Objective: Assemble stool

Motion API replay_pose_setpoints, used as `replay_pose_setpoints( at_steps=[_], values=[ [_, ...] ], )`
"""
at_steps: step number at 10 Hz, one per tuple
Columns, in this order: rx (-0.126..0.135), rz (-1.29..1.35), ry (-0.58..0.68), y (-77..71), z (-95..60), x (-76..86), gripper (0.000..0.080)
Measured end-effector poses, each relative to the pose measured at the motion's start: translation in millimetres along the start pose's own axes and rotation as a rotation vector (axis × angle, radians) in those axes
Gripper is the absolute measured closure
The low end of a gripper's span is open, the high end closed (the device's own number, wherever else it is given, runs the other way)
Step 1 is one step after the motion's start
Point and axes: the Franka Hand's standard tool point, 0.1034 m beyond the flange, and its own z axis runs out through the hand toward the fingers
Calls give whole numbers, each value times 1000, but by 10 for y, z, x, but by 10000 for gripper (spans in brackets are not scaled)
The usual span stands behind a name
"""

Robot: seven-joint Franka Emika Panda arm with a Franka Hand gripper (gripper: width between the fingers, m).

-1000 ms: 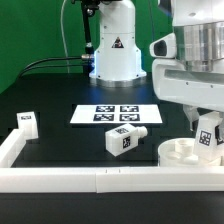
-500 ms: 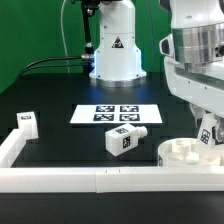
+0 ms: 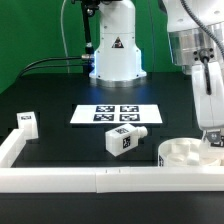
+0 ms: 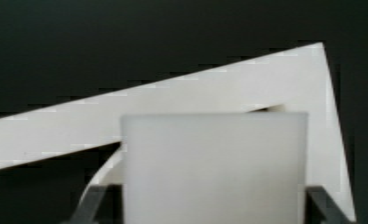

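Seat disc (image 3: 183, 153) and leg (image 4: 216, 165): smooth matt white plastic; worktop (image 3: 60, 140): matt black; marker board (image 3: 82, 116): matt white, printed black tags; robot base (image 3: 115, 55): glossy white shell.

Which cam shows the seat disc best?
Exterior view: the seat disc shows nearly whole, rim up, beside the border rail at the exterior view's right. Wrist view is blocked by the leg held in the pincer; the white shape behind can't be identified.
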Motion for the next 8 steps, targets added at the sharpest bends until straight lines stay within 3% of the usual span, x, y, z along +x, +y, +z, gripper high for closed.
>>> replay_pose_setpoints(
  at_steps=[1,2,3,4,5,8],
  values=[
    [-6,-49,1,5,-9,-10,435],
    [-20,-106,-6,10,-50,-48,258],
    [-36,-256,-8,3,-110,-84,258],
    [-40,-430,-9,-59,-222,-131,172],
    [-26,-548,-10,-118,-287,-155,156],
    [-27,-741,-10,-104,-253,-134,151]
  ],
)
